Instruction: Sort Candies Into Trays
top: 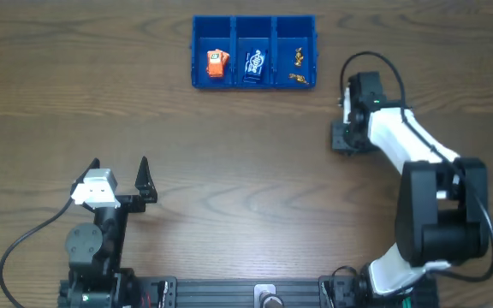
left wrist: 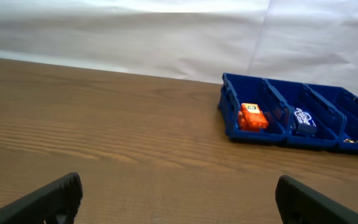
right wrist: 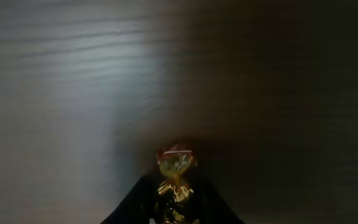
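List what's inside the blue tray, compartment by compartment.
The tray holds an orange candy in the left compartment, a blue candy in the middle and two gold candies in the right. Anything beneath each candy is covered.

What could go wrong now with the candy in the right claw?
1. The right claw seems to hold the gold candy by one end, so it may slip out when lifted.
2. The tray sections are narrow; the candy could land beside the blue candy, not the gold candies.
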{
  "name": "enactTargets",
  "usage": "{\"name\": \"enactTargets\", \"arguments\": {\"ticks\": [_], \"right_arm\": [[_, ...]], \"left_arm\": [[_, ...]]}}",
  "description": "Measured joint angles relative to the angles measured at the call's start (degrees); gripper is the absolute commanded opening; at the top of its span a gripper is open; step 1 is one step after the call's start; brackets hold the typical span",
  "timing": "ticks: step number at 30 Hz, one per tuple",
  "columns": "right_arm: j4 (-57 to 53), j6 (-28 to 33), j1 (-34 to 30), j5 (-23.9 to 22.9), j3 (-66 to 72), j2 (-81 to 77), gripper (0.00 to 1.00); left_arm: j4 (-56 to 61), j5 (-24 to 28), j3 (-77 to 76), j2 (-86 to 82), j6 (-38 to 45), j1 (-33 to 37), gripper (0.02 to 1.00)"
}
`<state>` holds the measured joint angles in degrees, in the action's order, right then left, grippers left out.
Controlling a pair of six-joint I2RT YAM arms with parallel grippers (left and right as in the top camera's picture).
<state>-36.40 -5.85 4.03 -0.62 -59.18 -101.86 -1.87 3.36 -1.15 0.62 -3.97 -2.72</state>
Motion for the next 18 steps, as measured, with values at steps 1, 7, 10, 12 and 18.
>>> {"name": "enactTargets", "arguments": {"ticks": [1,7,10,12,18], "right_arm": [[-0.42,-0.15,1.57,0.42,-0.28,2.08,0.2],[-3.91,-4.46,10.97,0.04,-28.94,8.24,0.2],[-4.04,-6.14,11.98,-3.65,-41.94,0.61,0.202],[-2.86,-6.73,11.98,-5.25,-47.15,-7.3,0.205],[0.09,-7.65,11.98,-6.99,-47.95,-21.46,0.244]], "left_arm": [[-0.02,0.0,0.0,0.0,0.0,0.0,0.998],[0.02,0.0,0.0,0.0,0.0,0.0,0.998],[0.0,0.02,0.0,-0.02,0.0,0.0,0.998],[0.0,0.0,0.0,0.0,0.0,0.0,1.0],[0.0,0.02,0.0,0.0,0.0,0.0,0.998]]}}
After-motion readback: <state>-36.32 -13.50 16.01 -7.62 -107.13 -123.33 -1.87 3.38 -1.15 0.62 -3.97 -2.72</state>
